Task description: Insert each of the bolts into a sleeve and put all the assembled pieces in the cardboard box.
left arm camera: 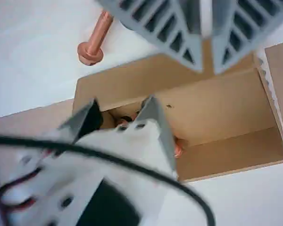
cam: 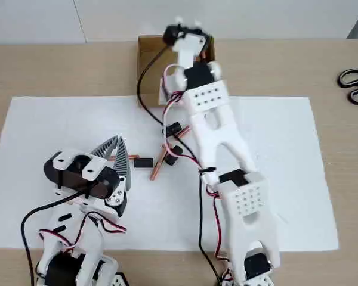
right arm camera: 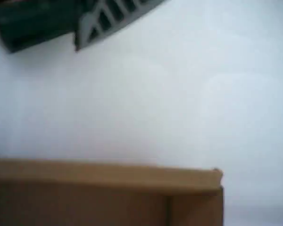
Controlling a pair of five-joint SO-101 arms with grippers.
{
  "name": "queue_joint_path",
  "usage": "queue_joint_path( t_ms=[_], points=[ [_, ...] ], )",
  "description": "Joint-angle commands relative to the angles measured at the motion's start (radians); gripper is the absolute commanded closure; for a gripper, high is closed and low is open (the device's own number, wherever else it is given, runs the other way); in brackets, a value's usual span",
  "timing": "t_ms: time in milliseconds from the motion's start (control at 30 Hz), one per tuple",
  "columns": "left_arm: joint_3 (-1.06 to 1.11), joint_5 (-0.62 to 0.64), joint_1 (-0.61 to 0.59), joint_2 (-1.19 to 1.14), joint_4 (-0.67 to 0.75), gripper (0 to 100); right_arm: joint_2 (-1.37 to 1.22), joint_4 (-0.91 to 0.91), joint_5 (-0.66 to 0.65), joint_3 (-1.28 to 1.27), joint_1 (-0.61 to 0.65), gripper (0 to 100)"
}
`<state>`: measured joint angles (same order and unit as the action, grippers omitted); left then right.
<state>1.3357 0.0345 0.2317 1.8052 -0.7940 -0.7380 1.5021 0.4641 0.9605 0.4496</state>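
Note:
The cardboard box (cam: 146,50) stands at the table's far edge, and in the left wrist view the cardboard box (left arm camera: 226,108) holds copper pieces (left arm camera: 178,147) on its floor. My right gripper (left arm camera: 120,113) hangs over the box with a black sleeve at its fingers; one grey finger (right arm camera: 115,14) shows above the box wall (right arm camera: 104,176). My left gripper (cam: 119,142) sits near the left of the white paper, its grey fingers (left arm camera: 179,33) shut and empty. A copper bolt (cam: 157,167) lies just right of it beside a black sleeve (cam: 144,162). More black sleeves (cam: 174,128) lie by the right arm.
White paper (cam: 59,125) covers the middle of the wooden table. Scissors (cam: 355,83) lie at the far right edge. The right arm stretches from the near edge up to the box, with its cables hanging over the loose parts.

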Motion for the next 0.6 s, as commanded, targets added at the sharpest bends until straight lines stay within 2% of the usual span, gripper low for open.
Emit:
queue_joint_path(
  t_ms=[0,267,567],
  points=[
    [-0.002,-0.003,-0.003,0.009,-0.005,99,-0.015,-0.007,0.161,0.006,0.050,77.2],
    [-0.002,-0.003,-0.003,0.009,-0.005,99,0.018,-0.005,0.385,0.006,0.120,77.2],
    [-0.002,-0.003,-0.003,0.011,-0.006,99,-0.007,0.018,0.634,0.000,0.116,77.2]
  ],
)
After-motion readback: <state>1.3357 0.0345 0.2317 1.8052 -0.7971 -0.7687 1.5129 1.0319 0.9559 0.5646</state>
